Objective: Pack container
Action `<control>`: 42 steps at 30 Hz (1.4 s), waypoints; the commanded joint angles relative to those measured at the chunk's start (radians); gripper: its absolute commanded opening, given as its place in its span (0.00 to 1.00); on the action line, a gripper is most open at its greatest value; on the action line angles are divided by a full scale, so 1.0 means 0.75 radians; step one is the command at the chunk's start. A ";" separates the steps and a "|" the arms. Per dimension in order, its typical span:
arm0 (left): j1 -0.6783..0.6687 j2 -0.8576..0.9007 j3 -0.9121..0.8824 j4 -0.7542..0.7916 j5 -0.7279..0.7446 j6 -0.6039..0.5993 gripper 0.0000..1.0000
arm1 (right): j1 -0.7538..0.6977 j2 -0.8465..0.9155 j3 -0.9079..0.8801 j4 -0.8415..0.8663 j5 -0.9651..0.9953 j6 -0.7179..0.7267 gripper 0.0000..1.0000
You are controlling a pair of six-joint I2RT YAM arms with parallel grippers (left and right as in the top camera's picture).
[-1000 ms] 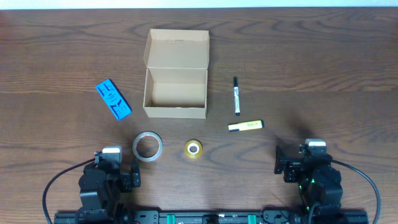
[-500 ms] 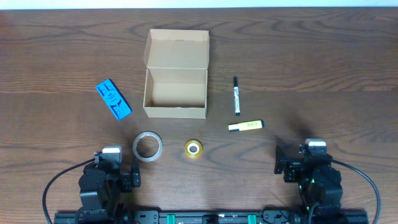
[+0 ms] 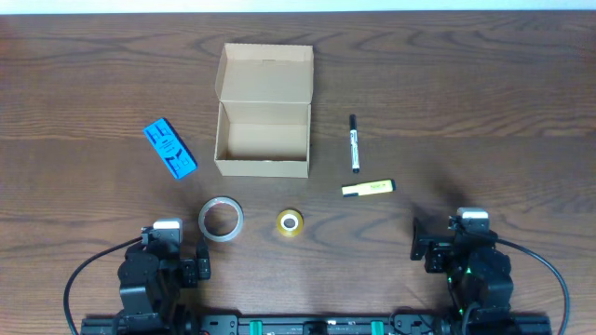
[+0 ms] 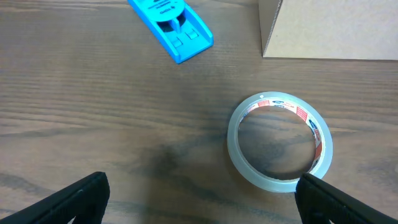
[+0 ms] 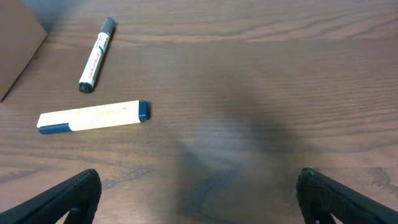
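A dark brown wood-grain table (image 3: 484, 112) carries six things, none touching another. The container (image 3: 262, 168), a tan cardboard box, stands left of centre with its flap lid open at the far side. Left of it lies a small blue plastic stand, set at a slant. Nearer the arms a roll of clear tape (image 3: 204, 221) lies flat, a smaller yellow tape roll (image 3: 280, 223) to its right. Right of the container lies a white marker (image 3: 354, 143) with black ends, and nearer the arms a yellow highlighter (image 3: 367, 189) lies crosswise
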 commanded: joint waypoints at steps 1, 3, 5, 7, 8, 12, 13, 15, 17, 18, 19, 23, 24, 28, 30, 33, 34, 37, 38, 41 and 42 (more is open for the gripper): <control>-0.005 -0.011 -0.007 -0.072 -0.014 0.004 0.96 | -0.015 -0.013 -0.002 -0.007 0.004 0.015 0.99; -0.005 -0.011 -0.007 -0.072 -0.014 0.004 0.95 | -0.015 -0.013 -0.002 -0.007 0.005 0.015 0.99; -0.005 -0.011 -0.007 -0.072 -0.014 0.004 0.95 | -0.015 -0.013 -0.002 -0.007 0.005 0.015 0.99; -0.005 -0.011 -0.007 -0.072 -0.014 0.004 0.95 | -0.015 -0.013 -0.002 -0.007 0.005 0.015 0.99; -0.005 -0.011 -0.007 -0.072 -0.014 0.004 0.96 | -0.015 -0.013 -0.002 -0.008 0.006 0.014 0.99; -0.005 -0.011 -0.007 -0.072 -0.014 0.004 0.95 | -0.015 0.022 0.004 0.047 -0.066 0.035 0.99; -0.005 -0.011 -0.007 -0.072 -0.014 0.004 0.95 | -0.015 0.049 0.014 0.065 -0.097 0.035 0.99; -0.005 -0.011 -0.007 -0.072 -0.014 0.004 0.95 | -0.015 0.132 0.047 0.107 -0.147 0.036 0.99; -0.005 -0.011 -0.007 -0.072 -0.014 0.004 0.95 | -0.014 0.263 0.111 0.144 -0.172 0.036 0.99; -0.005 -0.011 -0.007 -0.072 -0.014 0.004 0.95 | -0.013 0.347 0.162 0.146 -0.173 0.036 0.99; -0.005 -0.011 -0.007 -0.072 -0.014 0.004 0.95 | -0.012 0.422 0.213 0.143 -0.176 0.036 0.99; -0.005 -0.011 -0.007 -0.072 -0.014 0.004 0.95 | -0.010 0.749 0.460 0.095 -0.192 0.020 0.99; -0.005 -0.011 -0.007 -0.072 -0.014 0.004 0.95 | -0.010 0.844 0.534 0.076 -0.203 0.008 0.99; -0.005 -0.011 -0.007 -0.072 -0.014 0.004 0.95 | -0.004 1.177 0.804 -0.014 -0.238 0.000 0.99; -0.005 -0.011 -0.007 -0.072 -0.014 0.004 0.95 | 0.015 1.323 0.927 -0.063 -0.237 0.002 0.99; -0.005 -0.011 -0.007 -0.072 -0.014 0.004 0.95 | 0.065 1.568 1.147 -0.148 -0.231 0.036 0.99; -0.005 -0.011 -0.007 -0.072 -0.014 0.004 0.95 | 0.084 1.636 1.210 -0.169 -0.225 0.048 0.99; -0.005 -0.011 -0.007 -0.072 -0.014 0.004 0.95 | 0.149 1.839 1.400 -0.217 -0.193 0.084 0.99; -0.005 -0.011 -0.007 -0.072 -0.014 0.004 0.95 | 0.168 1.893 1.450 -0.227 -0.184 0.087 0.99; -0.005 -0.011 -0.007 -0.072 -0.014 0.004 0.95 | 0.223 2.036 1.577 -0.248 -0.138 0.125 0.99; -0.005 -0.011 -0.007 -0.072 -0.014 0.004 0.95 | 0.245 2.087 1.616 -0.255 -0.113 0.146 0.99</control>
